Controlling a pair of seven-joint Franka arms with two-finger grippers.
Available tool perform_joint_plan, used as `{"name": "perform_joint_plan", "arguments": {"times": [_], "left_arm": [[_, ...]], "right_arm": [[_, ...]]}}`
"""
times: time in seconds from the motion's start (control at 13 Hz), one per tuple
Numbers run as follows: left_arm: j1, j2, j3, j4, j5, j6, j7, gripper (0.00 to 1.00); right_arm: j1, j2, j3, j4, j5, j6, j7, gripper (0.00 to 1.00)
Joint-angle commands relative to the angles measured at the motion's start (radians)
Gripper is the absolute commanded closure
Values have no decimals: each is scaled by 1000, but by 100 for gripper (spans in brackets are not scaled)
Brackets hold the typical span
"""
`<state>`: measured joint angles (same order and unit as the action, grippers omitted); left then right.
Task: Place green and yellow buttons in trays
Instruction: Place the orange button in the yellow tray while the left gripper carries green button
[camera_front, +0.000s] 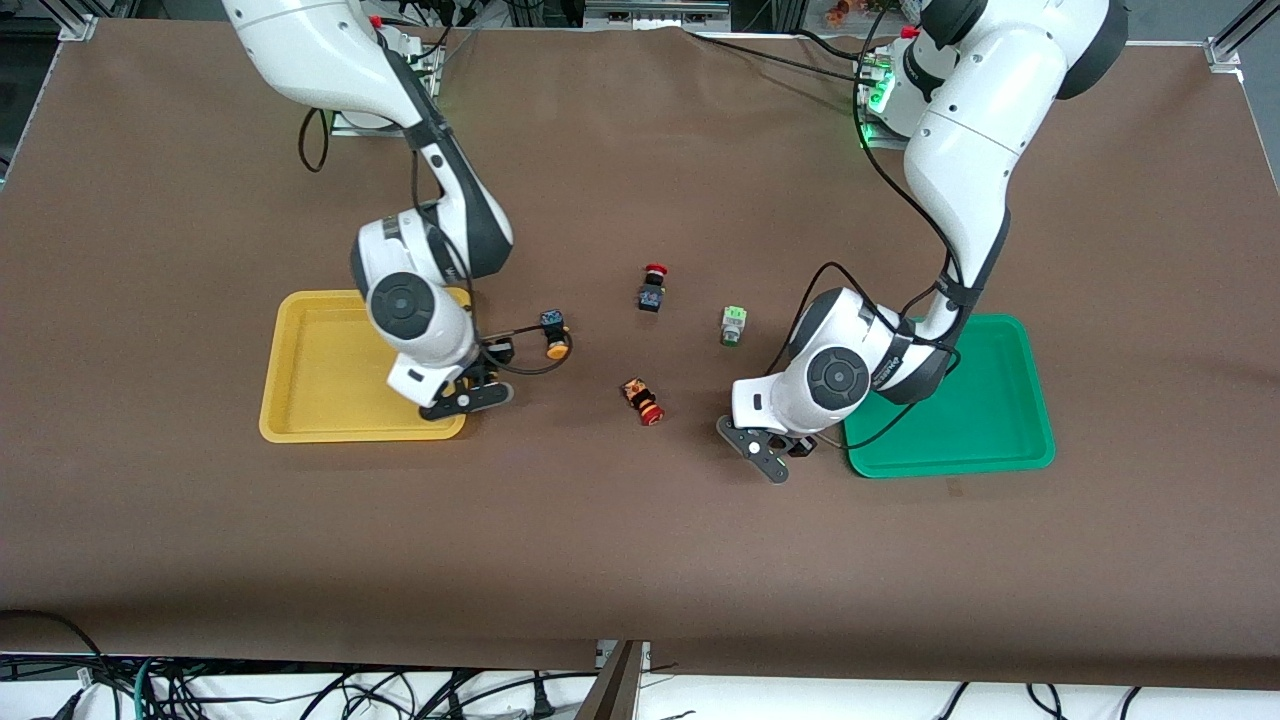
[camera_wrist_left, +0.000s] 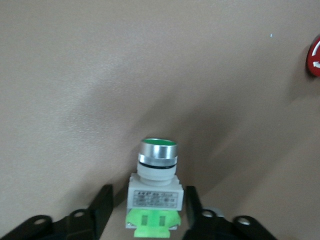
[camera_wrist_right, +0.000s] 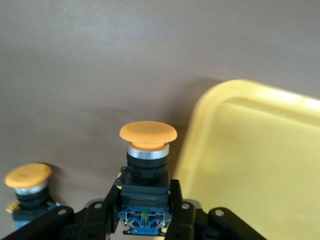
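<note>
The right gripper (camera_wrist_right: 145, 212) pinches a yellow-capped button (camera_wrist_right: 146, 165) by its dark body at the yellow tray (camera_front: 310, 370) rim; the left gripper (camera_wrist_left: 145, 212) is closing on a green button (camera_wrist_left: 154, 192) beside the green tray (camera_front: 985, 410). Both look light and rigid (smooth barrels seem slippery), so the square blocks suit gripping.

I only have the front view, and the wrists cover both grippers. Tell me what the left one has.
Observer: In the left wrist view, the left gripper is closing on a green button, with its fingers around the white block.
Operator: Now the right one.
Observer: The right gripper is shut on a yellow button, gripped by its dark body.
Operator: Say where that button sits against the tray.
Observer: In the right wrist view it shows against the table, just beside the yellow tray rim, not over the tray.
</note>
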<state>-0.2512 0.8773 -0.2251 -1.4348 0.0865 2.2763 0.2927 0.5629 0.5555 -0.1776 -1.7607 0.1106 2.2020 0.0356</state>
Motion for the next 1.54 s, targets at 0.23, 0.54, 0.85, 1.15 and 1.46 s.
{"name": "perform_joint_plan", "arguments": {"times": [0.23, 0.54, 0.85, 1.15, 1.46], "left_arm": [[42, -188, 3, -13, 1, -272, 36, 100], [251, -201, 1, -62, 9, -434, 184, 100], [305, -189, -5, -162, 6, -288, 275, 35], [287, -283, -80, -151, 2, -377, 184, 0], [260, -287, -245, -186, -11, -408, -277, 0]], "right_arm": [[-52, -25, -140, -175, 15, 100, -275, 93], [-60, -80, -151, -277, 17, 165, -266, 15], [-51, -98, -62, -139, 52, -43, -68, 12], [-20, -74, 88, -122, 115, -3, 214, 11], [64, -22, 96, -138, 120, 117, 352, 8]]}}
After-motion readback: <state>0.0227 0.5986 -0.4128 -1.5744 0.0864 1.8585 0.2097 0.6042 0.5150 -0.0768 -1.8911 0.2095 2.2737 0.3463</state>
